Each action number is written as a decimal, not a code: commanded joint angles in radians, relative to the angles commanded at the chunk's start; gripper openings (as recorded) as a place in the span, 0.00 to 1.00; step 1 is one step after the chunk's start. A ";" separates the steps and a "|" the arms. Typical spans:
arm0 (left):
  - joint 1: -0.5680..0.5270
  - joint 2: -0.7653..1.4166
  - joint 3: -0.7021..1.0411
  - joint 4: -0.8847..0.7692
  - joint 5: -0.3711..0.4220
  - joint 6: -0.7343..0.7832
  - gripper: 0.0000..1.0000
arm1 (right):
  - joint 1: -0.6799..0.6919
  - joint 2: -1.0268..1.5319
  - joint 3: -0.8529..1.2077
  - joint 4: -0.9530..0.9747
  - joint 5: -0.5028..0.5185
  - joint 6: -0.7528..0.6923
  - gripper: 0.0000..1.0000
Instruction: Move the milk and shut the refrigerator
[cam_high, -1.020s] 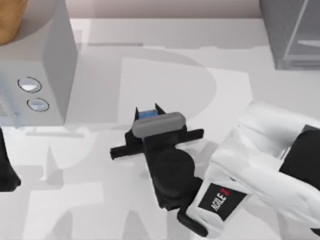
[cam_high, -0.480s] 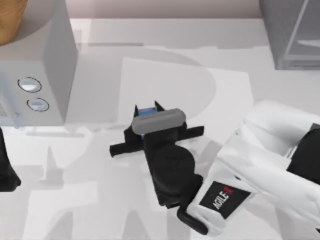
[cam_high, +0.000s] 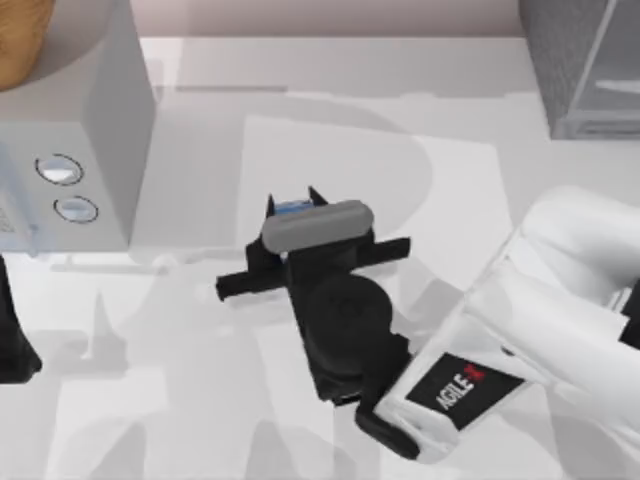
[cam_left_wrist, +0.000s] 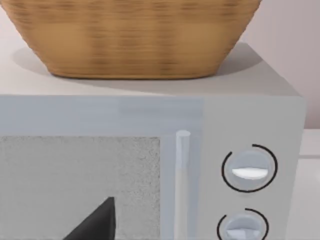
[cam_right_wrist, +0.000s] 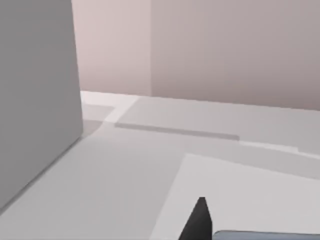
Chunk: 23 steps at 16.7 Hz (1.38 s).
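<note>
The milk (cam_high: 291, 209) shows as a small blue patch near the table's middle, its lower part hidden under my right arm's wrist. My right gripper (cam_high: 292, 200) is shut on it, one black fingertip (cam_high: 270, 206) on each side of the carton. One of these fingertips (cam_right_wrist: 200, 216) also shows in the right wrist view. The refrigerator (cam_high: 580, 60) is a dark grey speckled cabinet at the far right corner, with its pale glassy door panel (cam_high: 612, 85) standing off from the body. My left arm (cam_high: 12, 345) is parked at the table's left edge.
A light grey box with two round knobs (cam_high: 90, 150) stands at the far left, a wicker basket (cam_high: 20, 40) on top of it. The left wrist view faces this box (cam_left_wrist: 250, 115) and basket (cam_left_wrist: 135, 35) closely. Its side wall (cam_right_wrist: 35, 100) is in the right wrist view.
My right gripper has shifted a little toward the table's far side with the milk in it, and its forearm has swung rightward. The left arm has not moved.
</note>
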 joint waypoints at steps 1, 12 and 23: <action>0.000 0.000 0.000 0.000 0.000 0.000 1.00 | -0.002 -0.002 -0.002 -0.001 -0.002 0.000 0.00; 0.000 0.000 0.000 0.000 0.000 0.000 1.00 | -0.586 -0.544 -0.385 -0.154 -0.413 0.001 0.00; 0.000 0.000 0.000 0.000 0.000 0.000 1.00 | -0.909 -0.860 -0.611 -0.241 -0.661 0.000 0.00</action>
